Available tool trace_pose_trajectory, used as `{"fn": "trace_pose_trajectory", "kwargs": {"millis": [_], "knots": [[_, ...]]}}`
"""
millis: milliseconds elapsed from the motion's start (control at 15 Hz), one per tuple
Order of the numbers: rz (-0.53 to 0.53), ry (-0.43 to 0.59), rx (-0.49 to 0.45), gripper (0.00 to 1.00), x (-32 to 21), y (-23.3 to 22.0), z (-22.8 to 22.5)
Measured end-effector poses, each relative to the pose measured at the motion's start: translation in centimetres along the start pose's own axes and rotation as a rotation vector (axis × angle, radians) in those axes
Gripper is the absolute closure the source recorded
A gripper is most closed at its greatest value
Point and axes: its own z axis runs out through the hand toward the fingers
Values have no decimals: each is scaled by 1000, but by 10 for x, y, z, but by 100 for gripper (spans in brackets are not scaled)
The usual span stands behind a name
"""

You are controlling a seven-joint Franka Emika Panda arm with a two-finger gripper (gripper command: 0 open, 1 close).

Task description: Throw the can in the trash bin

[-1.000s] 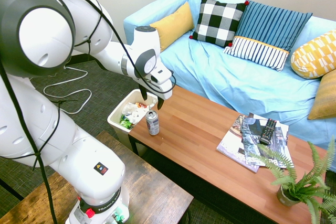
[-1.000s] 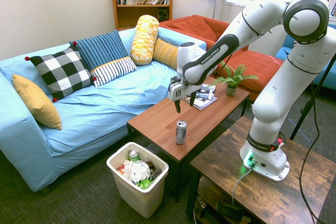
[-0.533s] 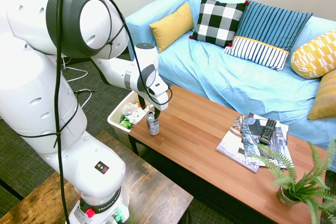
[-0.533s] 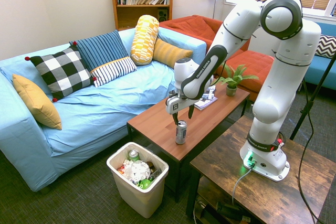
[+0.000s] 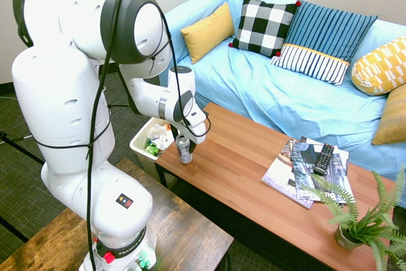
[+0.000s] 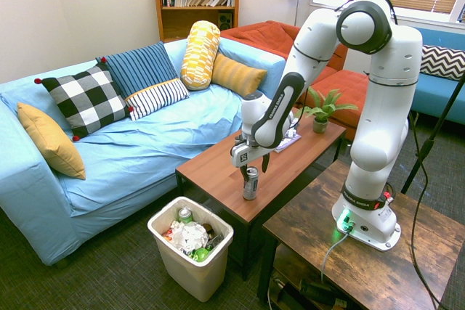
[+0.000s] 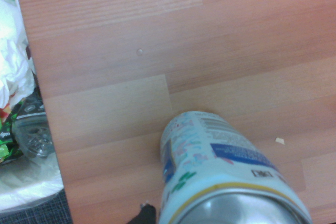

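The silver can [image 5: 184, 151] stands upright near the left end of the wooden coffee table [image 5: 247, 176], close to its edge. My gripper [image 6: 251, 172] is open and lowered over the can [image 6: 251, 185], one finger on each side of its top. In the wrist view the can [image 7: 220, 166] fills the lower middle, seen from close above. The cream-white trash bin [image 6: 195, 279] stands on the floor just beyond the table's end, below the can, with crumpled rubbish and other cans inside. Its rim [image 5: 137, 141] shows behind my arm.
Magazines [image 5: 293, 171] with a black remote [image 5: 324, 158] lie further along the table, and a potted fern [image 5: 358, 223] stands at its far end. A light-blue sofa [image 5: 285, 93] with several cushions runs along the table's long side.
The gripper has come down from above the can until its fingers straddle the can's top. The arm's upper joints have swung over; the can has not moved.
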Motion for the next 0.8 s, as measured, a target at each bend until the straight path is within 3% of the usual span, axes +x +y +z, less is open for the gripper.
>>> {"fn": "trace_pose_trajectory", "kwargs": {"millis": [67,133,800], "knots": [[1,-3,-4,0,1,-2,5],[0,-5,-8,100,1,-3,11],[11,-7,-12,100,2,-12,27]]}}
